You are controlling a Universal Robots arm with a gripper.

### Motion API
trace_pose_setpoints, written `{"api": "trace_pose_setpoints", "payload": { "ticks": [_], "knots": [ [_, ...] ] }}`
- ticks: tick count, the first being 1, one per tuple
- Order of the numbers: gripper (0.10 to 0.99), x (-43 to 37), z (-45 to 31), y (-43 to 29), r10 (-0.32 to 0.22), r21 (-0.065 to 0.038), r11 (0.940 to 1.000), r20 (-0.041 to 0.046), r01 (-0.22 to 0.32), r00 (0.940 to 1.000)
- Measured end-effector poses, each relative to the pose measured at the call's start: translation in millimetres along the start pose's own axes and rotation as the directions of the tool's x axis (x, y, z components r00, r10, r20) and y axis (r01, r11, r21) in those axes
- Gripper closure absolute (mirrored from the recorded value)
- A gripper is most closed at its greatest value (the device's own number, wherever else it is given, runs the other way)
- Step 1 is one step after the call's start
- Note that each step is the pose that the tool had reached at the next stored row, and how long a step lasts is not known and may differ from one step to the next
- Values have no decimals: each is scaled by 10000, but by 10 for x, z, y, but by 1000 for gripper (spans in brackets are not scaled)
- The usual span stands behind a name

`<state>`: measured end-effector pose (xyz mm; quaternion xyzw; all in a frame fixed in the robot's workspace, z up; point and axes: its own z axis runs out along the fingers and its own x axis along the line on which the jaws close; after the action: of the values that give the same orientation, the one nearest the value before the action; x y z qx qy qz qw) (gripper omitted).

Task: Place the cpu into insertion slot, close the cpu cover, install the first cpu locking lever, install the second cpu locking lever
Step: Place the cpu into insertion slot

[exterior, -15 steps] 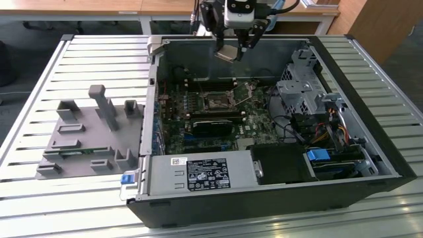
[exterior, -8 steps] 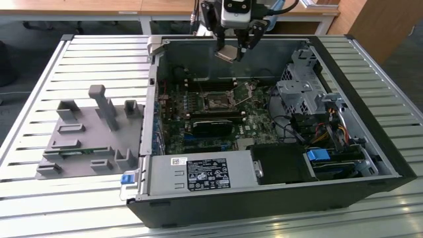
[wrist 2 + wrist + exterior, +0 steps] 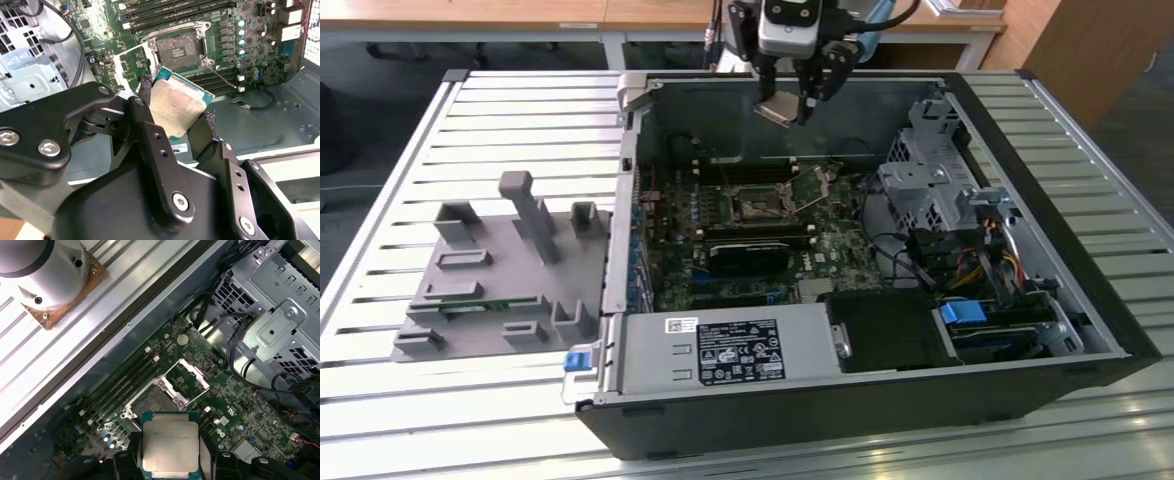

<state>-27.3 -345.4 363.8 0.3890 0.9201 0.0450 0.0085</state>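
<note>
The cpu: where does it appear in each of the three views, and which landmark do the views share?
Exterior view: cpu near the top centre, clamped in the gripper.
Second wrist view: cpu tilted between the fingers, just before the insertion slot.
First wrist view: cpu between the fingers, beside the insertion slot.
Shared landmark: the open insertion slot.

The gripper (image 3: 176,106) holds the cpu (image 3: 181,100) between its two black fingers (image 3: 148,120). The cpu is tilted. Near it, the insertion slot (image 3: 179,49) sits bare on the green board (image 3: 245,22).
</note>
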Motion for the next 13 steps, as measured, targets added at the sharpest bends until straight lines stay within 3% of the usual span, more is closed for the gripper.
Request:
{"api": "trace_pose_setpoints", "payload": {
  "ticks": [5, 13],
  "knots": [
    [545, 0, 1, 0, 413, -9, 9991, 37, -413, 9991],
    [545, 0, 4, 0, 1176, -29, 9931, 104, -1175, 9930]
  ]
}}
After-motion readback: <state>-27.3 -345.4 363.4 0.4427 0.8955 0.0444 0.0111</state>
